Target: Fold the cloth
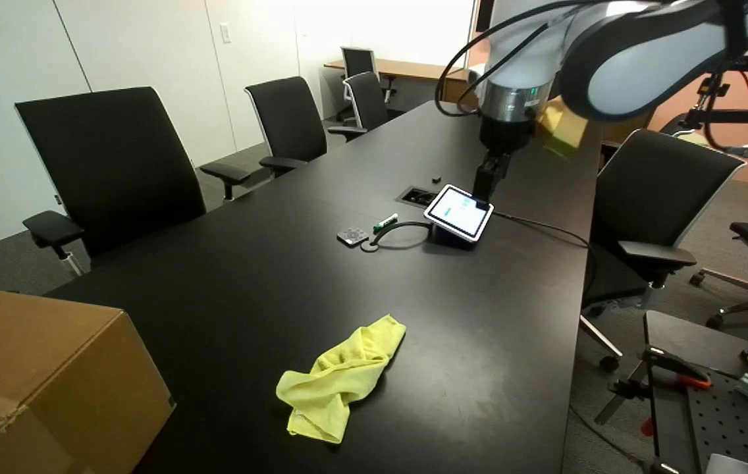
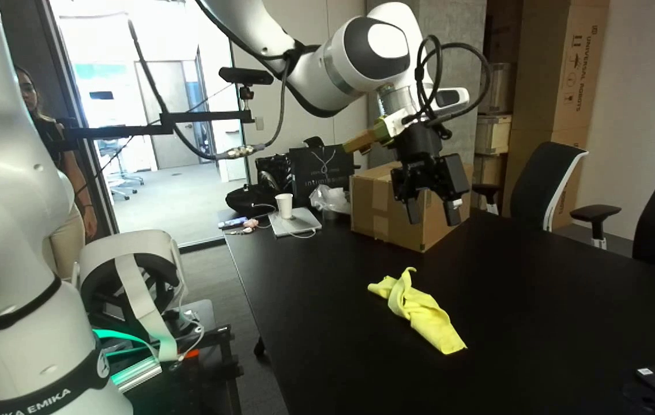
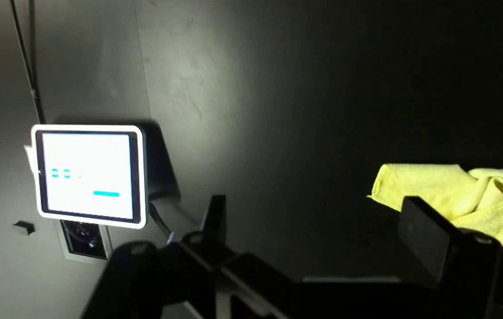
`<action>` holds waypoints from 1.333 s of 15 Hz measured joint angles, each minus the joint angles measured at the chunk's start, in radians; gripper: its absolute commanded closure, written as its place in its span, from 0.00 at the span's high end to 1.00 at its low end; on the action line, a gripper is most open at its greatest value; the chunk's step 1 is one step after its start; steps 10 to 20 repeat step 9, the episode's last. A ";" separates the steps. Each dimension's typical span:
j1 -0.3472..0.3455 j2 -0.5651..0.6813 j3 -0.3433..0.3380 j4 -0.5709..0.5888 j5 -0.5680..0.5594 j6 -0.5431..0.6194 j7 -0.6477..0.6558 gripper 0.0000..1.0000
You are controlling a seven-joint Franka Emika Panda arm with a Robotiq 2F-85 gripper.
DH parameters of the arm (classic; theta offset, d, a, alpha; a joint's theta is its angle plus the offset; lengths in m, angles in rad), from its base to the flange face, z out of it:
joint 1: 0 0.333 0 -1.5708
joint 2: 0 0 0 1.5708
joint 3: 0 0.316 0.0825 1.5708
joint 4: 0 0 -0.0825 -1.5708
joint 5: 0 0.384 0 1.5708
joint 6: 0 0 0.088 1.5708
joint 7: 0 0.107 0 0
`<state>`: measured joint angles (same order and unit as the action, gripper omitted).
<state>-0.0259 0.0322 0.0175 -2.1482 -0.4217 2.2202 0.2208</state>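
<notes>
Long dark table [image 1: 479, 355], faintly smudged; chairs [image 1: 288, 118] along both sides, pale wall [image 1: 150, 46] beyond. Tablet [image 1: 459, 212], box [image 2: 388, 204] on top. Cloth [image 1: 347, 378] crumpled on table near box. Gripper [image 2: 434, 216] above, fingers [image 3: 424, 237] spread apart.

In an exterior view, the doorway [image 2: 177, 40] is blazing nearly white for you; in an exterior view, the far wall [image 1: 407, 29] is washing out too. In the wrist view, you are getting a pale glare patch on the tabletop [image 3: 207, 102], deep darkness at right and an overexposed tablet screen [image 3: 87, 173], while your claw [image 3: 315, 204] is showing soft-edged and underlit.
</notes>
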 measured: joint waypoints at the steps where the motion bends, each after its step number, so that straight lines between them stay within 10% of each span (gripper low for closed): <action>1: 0.000 -0.054 -0.007 -0.023 0.020 -0.035 -0.020 1.00; 8: -0.001 -0.373 -0.039 -0.151 0.086 -0.193 -0.122 1.00; 20: -0.002 -0.380 -0.039 -0.154 0.086 -0.194 -0.122 1.00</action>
